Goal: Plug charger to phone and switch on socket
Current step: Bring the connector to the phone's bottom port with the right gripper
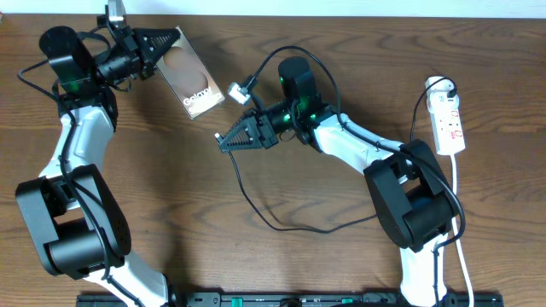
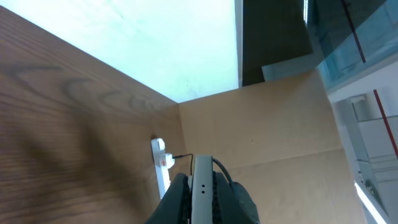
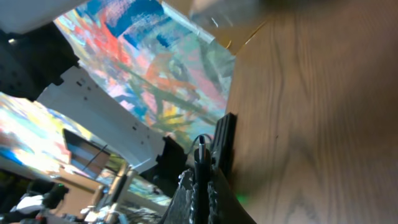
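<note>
My left gripper (image 1: 169, 41) is shut on the top end of the phone (image 1: 196, 83) and holds it tilted at the back left, its pale bronze face with the "Galaxy" lettering upward. In the left wrist view the phone's pale edge (image 2: 201, 169) stands between the fingers (image 2: 200, 185). My right gripper (image 1: 224, 141) is shut on the plug end of the charger (image 1: 256, 209), right of and below the phone, apart from it. The plug tip (image 3: 200, 148) shows between the right fingers (image 3: 202, 180). The thin black cable loops over the table toward the socket (image 1: 449, 119) at the far right.
The socket's white cord (image 1: 458, 213) runs down the right edge past the right arm's base. The socket also shows in the left wrist view (image 2: 161, 169). The right arm's small pale wrist camera, with its thicker cable, shows between phone and right arm. The table is brown wood (image 1: 256, 264).
</note>
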Robot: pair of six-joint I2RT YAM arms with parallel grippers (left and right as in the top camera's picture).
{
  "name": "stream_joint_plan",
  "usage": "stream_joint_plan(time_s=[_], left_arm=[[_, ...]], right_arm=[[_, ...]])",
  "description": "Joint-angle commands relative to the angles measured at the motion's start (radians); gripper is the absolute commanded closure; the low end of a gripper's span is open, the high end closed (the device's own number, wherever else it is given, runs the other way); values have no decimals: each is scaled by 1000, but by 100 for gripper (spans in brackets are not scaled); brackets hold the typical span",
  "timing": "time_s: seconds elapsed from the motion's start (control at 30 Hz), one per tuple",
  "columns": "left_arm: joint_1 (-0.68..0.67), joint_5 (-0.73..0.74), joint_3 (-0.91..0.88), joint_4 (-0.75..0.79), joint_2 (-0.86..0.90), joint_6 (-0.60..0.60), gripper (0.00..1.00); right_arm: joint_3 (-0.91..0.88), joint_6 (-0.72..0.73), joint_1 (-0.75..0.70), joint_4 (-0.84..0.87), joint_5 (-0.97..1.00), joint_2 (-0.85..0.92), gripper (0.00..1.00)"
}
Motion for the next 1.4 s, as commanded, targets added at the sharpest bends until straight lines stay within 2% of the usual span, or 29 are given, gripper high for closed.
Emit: stream_joint_plan(time_s=[0.0, 0.13, 0.53, 0.83, 1.37], left_arm=[[0, -10, 21, 5, -27, 6, 93], [0, 4, 21, 5, -27, 7, 93], [-2, 63, 21, 6, -27, 13, 93], [-5, 77, 20, 5, -27, 52, 93], [-5, 68, 20, 5, -27, -14, 93]], right_arm=[[4, 124, -2, 80, 31, -1, 99], [4, 149, -2, 164, 34, -1, 99], [4, 221, -8, 200, 109, -1, 99], [4, 306, -10, 309, 116, -1, 99], [4, 306, -10, 309, 116, -1, 99]])
